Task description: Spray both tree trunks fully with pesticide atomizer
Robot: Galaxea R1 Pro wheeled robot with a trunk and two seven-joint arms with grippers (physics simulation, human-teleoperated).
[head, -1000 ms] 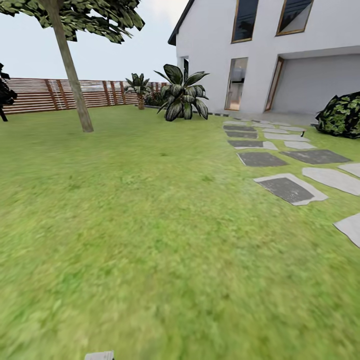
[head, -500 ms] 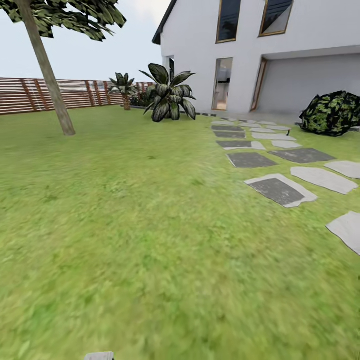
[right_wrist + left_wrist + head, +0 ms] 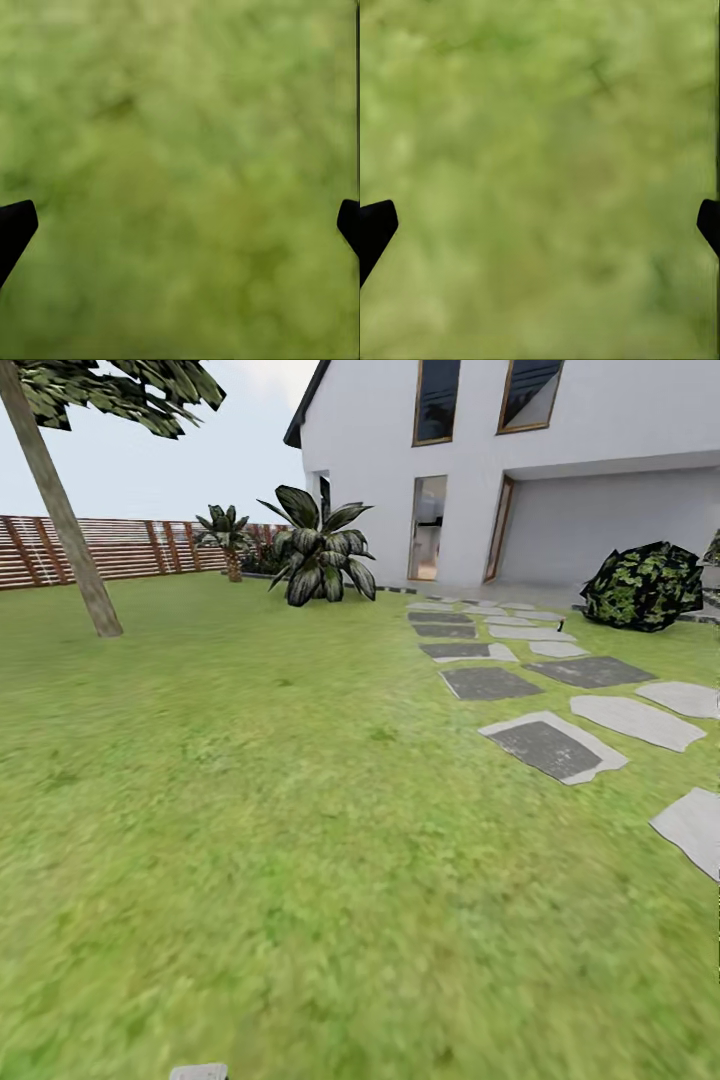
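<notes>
The robot stands out on the garden lawn (image 3: 300, 840), and the scene reads as a stretch of travel rather than handling, which would explain why both arms hang low with nothing in them. The left tool (image 3: 540, 225) points straight down at blurred grass, its two dark fingertips (image 3: 376, 229) set wide apart at the edges of its wrist view, released and carrying nothing; the right tool (image 3: 180, 225) hangs the same way, spread and empty over plain turf. Far to the left rises one tree trunk (image 3: 60, 520), bare, grey-brown and leaning a little, with foliage overhead and the slatted fence (image 3: 130, 548) behind it. To the right, grey stepping stones (image 3: 552, 747) run from the near ground away toward the white house (image 3: 520, 470), with a broad-leafed plant (image 3: 318, 558) near its corner and a round bush (image 3: 642, 586) at far right. The pesticide atomizer cannot be made out on the paving or the grass, so its place is unknown from here; finding it looks like the step in hand, since spraying the trunk must wait on it.
</notes>
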